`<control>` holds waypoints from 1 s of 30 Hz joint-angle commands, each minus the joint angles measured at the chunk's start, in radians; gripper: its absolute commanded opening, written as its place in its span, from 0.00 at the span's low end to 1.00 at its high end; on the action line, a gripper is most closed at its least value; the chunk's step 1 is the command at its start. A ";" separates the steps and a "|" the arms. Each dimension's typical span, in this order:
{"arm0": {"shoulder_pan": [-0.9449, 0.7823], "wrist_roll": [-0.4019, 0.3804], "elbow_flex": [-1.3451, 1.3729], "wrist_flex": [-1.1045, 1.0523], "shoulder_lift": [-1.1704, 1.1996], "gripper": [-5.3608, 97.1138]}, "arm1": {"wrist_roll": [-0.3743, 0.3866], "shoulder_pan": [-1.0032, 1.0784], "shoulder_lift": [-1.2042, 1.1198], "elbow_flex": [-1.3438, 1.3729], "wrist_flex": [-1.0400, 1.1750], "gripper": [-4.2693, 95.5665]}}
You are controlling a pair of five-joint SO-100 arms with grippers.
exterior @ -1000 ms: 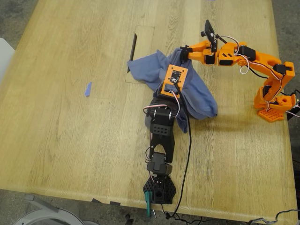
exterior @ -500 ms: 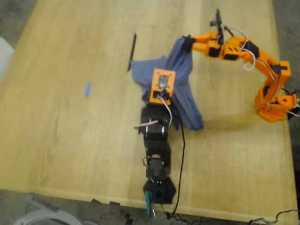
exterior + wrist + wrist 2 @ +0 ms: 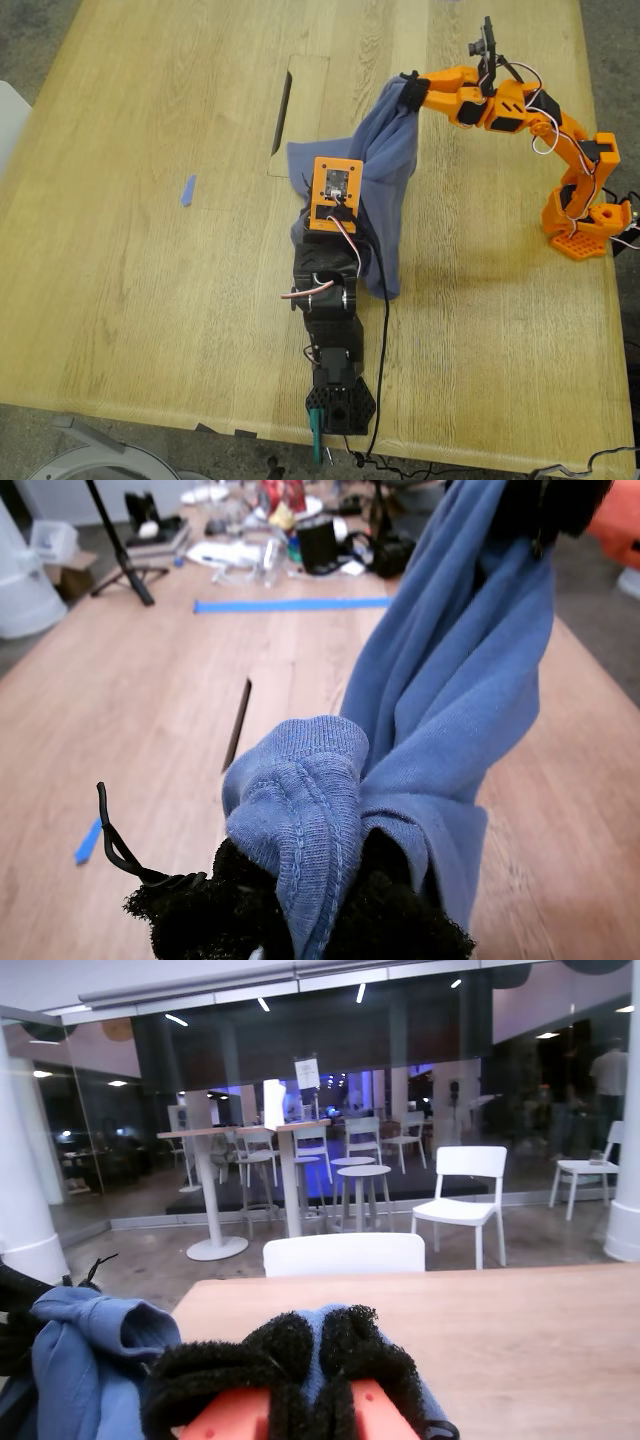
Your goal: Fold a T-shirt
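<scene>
— Both claws, what state? Start with my first gripper [image 3: 300, 920].

— Clenched on the T-shirt [image 3: 385, 170]. In the first wrist view a ribbed hem of blue cloth bulges out between its black padded jaws, pinched tight. In the exterior view that is the black arm [image 3: 330, 300], reaching up from the table's 6 o'clock edge, with its orange camera plate [image 3: 335, 195] near the middle.

— And my second gripper [image 3: 305, 1355]?

— Also grasping the shirt. Its wrist view shows blue fabric squeezed in the cleft between the two black foam pads. In the exterior view it belongs to the orange arm [image 3: 520, 110], based at about 3 o'clock on the table and reaching toward 12, the tip holding the cloth at its highest point.

— Where does the shirt sit, then?

— Bunched and stretched between the two claws, slightly toward 1 o'clock of the table's [image 3: 150, 300] centre. It is lifted at the orange tip, and a tail hangs down toward 5 o'clock beside the black arm.

— Anything else nearby?

— A dark slot [image 3: 283, 100] in the tabletop toward 11 o'clock of the shirt, and a small blue tape strip [image 3: 188, 190] well apart at 9 o'clock.
</scene>
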 commanded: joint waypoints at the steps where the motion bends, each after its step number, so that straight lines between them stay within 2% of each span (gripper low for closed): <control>1: -0.015 -0.002 -0.064 -0.078 0.063 0.05 | -0.009 -0.017 0.025 -0.084 -0.025 0.04; 11: -0.005 -0.005 -0.066 -0.190 0.097 0.05 | -0.015 -0.089 0.043 -0.126 0.012 0.04; 20: 0.100 -0.015 -0.066 -0.232 0.124 0.05 | -0.031 -0.201 0.112 -0.126 0.075 0.04; 30: 0.195 -0.020 -0.028 -0.339 0.173 0.05 | -0.072 -0.258 0.156 -0.126 -0.018 0.04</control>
